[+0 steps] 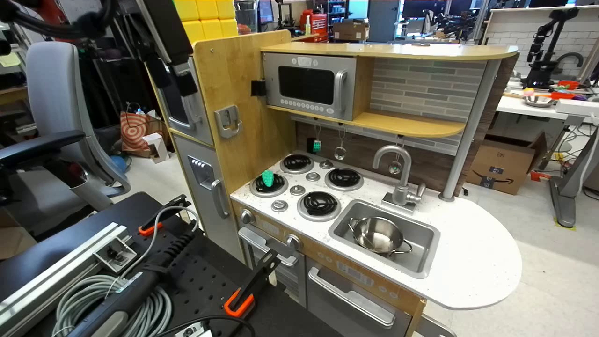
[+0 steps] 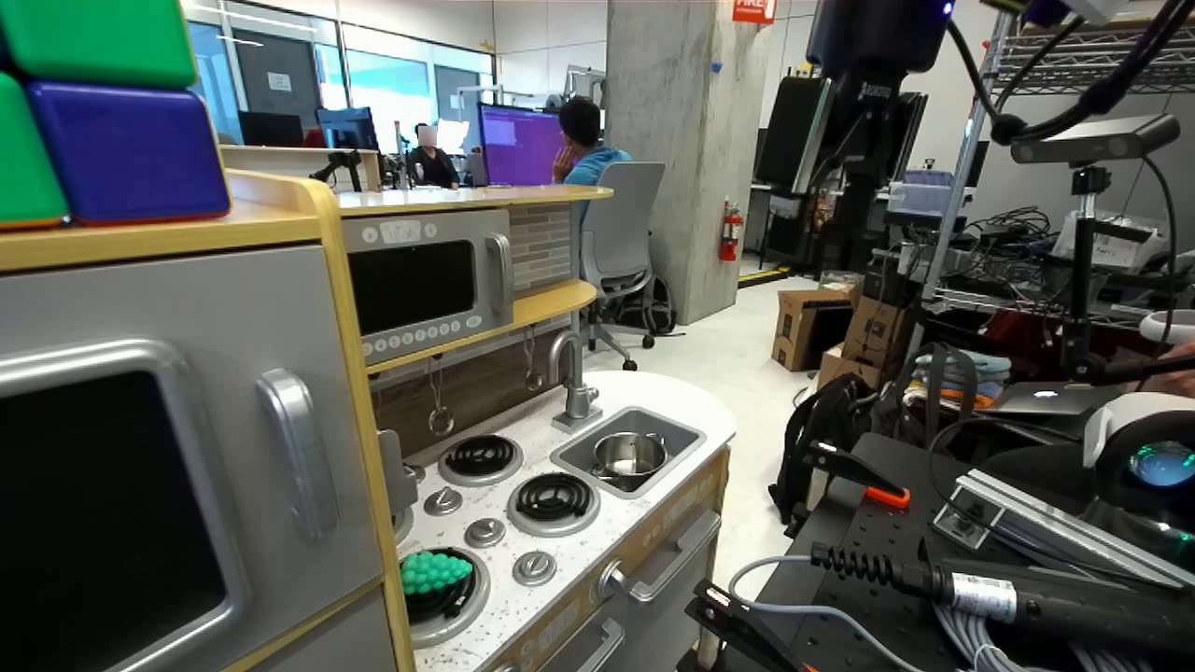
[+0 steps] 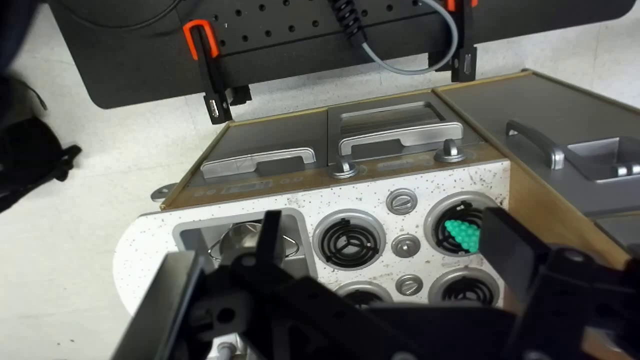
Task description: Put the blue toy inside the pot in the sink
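Blue toy [image 1: 267,178] on a burner [image 2: 480,597], pot [image 1: 378,234] standing in the sink [image 1: 423,236]

To my eye this toy is green. It is a small bumpy lump, like a bunch of grapes, narrower at one end. I suppose that it is light, of plastic or rubber, perhaps a little soft, and not easy to break. The bumps should help against slipping, but squeezing the narrow end may push it away; so I would take it across the thick middle, without pressing on the burner.

My pincer [image 3: 384,214] has its fingers [image 3: 507,250] spread wide with nothing between them, and it hangs high, well apart from the toy.

The tabletop [image 1: 477,257] is white with dark specks. A tall wooden wall [image 1: 252,154] stands near that burner, so I judge that on this side I must come down with care. The pot has no lid, and the faucet [image 1: 402,187] rises beside the sink; I should not brush it when I bring the toy there.

In the room behind, a person [image 2: 590,155] in blue is near a purple screen [image 2: 518,145], partly hidden by a grey chair [image 2: 630,215].
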Controlling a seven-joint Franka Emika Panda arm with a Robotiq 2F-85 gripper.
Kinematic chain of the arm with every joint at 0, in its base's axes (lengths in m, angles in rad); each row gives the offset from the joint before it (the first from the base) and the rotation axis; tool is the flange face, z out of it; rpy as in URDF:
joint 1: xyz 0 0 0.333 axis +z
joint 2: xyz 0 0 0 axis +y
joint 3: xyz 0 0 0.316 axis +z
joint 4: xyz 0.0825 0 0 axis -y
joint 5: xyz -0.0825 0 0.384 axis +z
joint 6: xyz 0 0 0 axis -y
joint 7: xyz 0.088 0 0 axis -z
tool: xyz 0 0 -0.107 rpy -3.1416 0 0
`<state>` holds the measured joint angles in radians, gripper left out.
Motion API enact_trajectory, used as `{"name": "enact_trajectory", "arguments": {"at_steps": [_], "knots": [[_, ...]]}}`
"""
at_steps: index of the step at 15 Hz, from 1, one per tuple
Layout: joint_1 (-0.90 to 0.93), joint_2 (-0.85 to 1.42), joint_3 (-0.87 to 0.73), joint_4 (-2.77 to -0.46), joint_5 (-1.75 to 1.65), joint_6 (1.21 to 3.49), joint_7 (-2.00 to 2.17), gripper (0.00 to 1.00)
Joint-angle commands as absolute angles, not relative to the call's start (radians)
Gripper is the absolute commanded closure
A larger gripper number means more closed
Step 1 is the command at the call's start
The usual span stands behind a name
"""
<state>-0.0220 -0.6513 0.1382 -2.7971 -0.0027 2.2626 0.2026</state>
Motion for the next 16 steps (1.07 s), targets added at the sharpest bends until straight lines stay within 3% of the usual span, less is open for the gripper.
{"name": "enact_trajectory", "arguments": {"at_steps": [1,9,16], "knots": [[0.016,-0.596,0.044,-2.780,-0.029,2.293,-0.016,0.00],[0.089,-0.478,-0.115,-2.695,-0.012,2.254,-0.501,0.00],[0.136,-0.428,-0.156,-2.636,-0.013,2.177,-0.852,0.00]]}}
